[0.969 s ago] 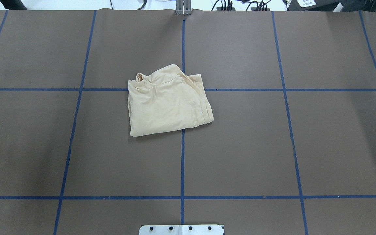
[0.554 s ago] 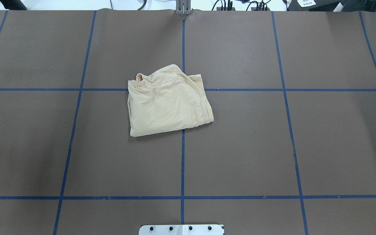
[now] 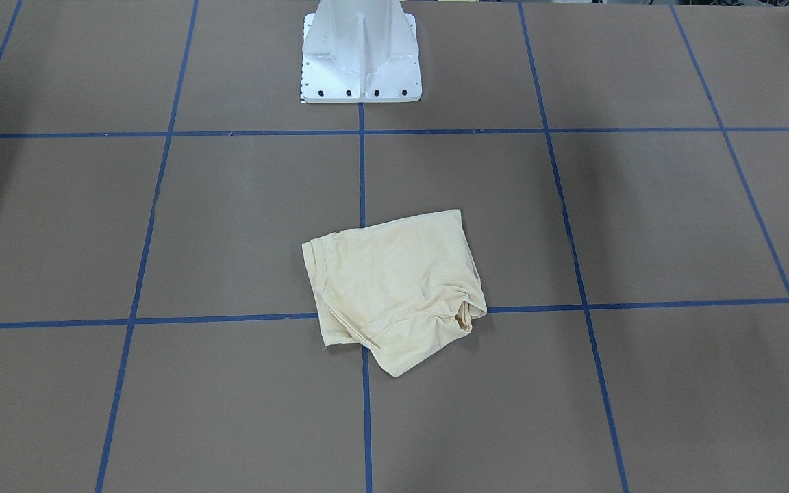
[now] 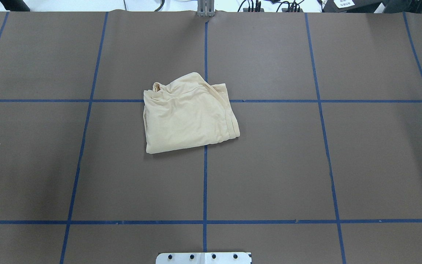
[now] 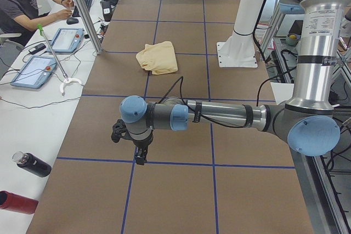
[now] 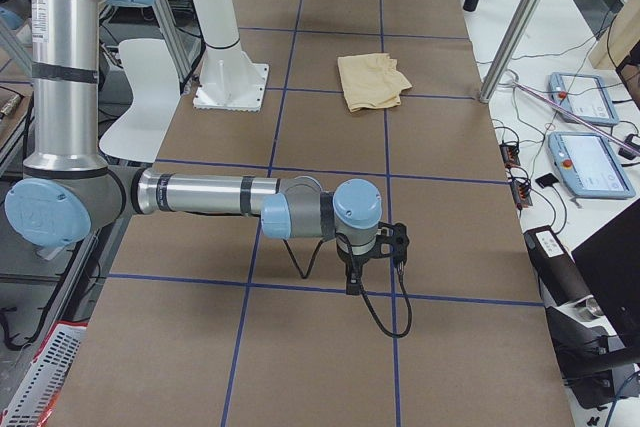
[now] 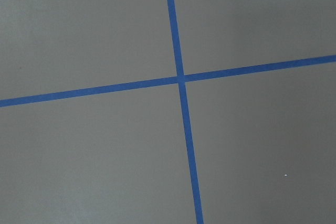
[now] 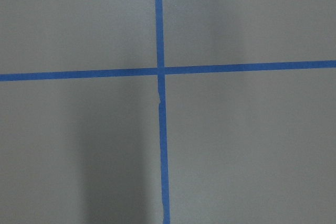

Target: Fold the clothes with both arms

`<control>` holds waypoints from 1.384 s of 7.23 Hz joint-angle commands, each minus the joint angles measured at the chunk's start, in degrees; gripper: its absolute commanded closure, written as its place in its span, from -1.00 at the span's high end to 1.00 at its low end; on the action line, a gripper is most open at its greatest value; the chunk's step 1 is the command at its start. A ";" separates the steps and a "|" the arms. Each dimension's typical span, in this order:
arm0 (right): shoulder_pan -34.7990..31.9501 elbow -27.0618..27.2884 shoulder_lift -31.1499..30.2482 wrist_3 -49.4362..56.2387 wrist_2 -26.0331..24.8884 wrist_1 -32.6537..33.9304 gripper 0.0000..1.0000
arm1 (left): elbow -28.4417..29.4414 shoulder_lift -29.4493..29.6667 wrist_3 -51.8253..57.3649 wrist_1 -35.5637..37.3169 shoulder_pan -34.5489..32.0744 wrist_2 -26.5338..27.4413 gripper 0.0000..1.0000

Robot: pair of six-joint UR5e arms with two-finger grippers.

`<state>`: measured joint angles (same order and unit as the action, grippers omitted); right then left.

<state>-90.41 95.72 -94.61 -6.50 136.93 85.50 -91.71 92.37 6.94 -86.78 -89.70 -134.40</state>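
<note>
The clothes [image 4: 189,113] are one cream shirt, folded into a rough, rumpled square with its plain side up. It lies near the middle of the brown table, also seen in the front-facing view [image 3: 394,287] and both side views [image 5: 157,57] [image 6: 370,80]. Neither arm appears in the overhead or front-facing views. My left gripper [image 5: 141,156] hangs over the table's left end, far from the shirt. My right gripper [image 6: 352,282] hangs over the right end. I cannot tell whether either is open or shut. Both wrist views show only brown table and blue tape.
The white pedestal [image 3: 360,55] stands at the robot side. Blue tape lines [image 4: 204,176] grid the table. A person [image 5: 22,4] sits at the white bench with tablets [image 5: 34,70] and bottles [image 5: 33,164]. More tablets [image 6: 590,162] lie beside the far edge.
</note>
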 commanded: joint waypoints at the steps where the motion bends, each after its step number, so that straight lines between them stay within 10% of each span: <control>1: -0.03 1.40 -0.05 -2.54 0.62 0.46 1.00 | -0.23 -0.35 -0.17 0.12 -0.12 0.02 1.00; 10: 0.06 0.70 -0.31 -2.73 0.53 0.37 1.00 | -1.90 -0.96 -6.50 0.03 -0.12 -0.07 1.00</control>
<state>-90.35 96.43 -94.97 -9.23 137.46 85.87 -93.60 91.40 0.44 -86.76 -89.85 -134.47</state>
